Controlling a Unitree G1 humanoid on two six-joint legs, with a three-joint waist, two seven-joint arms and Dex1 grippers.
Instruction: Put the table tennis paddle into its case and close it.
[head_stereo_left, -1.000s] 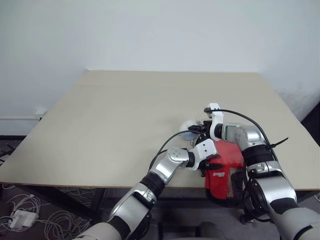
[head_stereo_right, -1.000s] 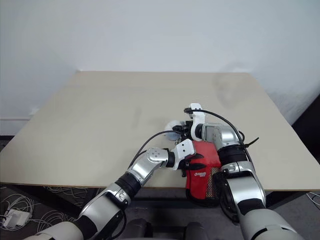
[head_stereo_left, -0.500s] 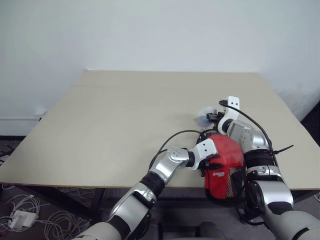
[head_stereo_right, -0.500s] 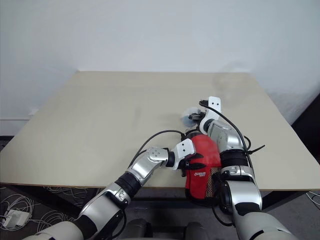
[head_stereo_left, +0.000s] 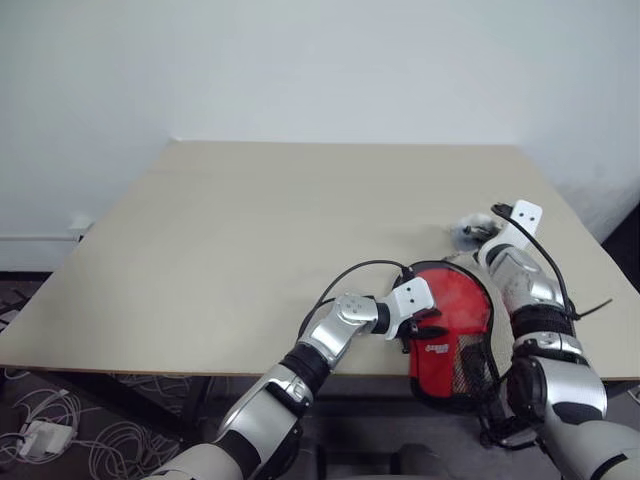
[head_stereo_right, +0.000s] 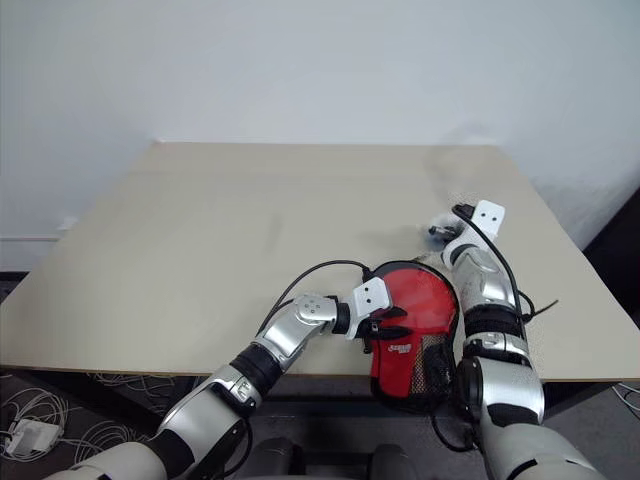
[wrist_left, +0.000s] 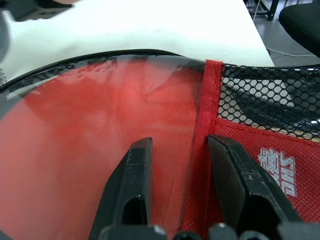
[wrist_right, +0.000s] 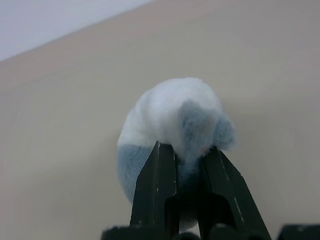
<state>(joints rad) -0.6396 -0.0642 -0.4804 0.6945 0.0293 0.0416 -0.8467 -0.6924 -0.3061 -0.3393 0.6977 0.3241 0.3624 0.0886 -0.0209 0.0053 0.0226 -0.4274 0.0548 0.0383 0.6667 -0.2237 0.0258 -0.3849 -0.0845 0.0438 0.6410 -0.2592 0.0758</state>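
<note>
Pinching the case with my left hand at the tabletop's near edge, red table tennis paddle inside, I am gripping a fluffy white-and-grey pompom in my closed right hand.

Glossy clear-plastic case with mesh; fluffy white pompom

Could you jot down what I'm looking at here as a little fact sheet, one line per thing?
Surface: beige table
Case: paddle-shaped pouch with clear side up, at the near table edge, partly overhanging it
Paddle: red paddle inside the case, seen through the clear side
Left gripper: fingers pinching the case by its red patch
Right gripper: shut on a white and grey fluffy pom-pom over the table
</note>
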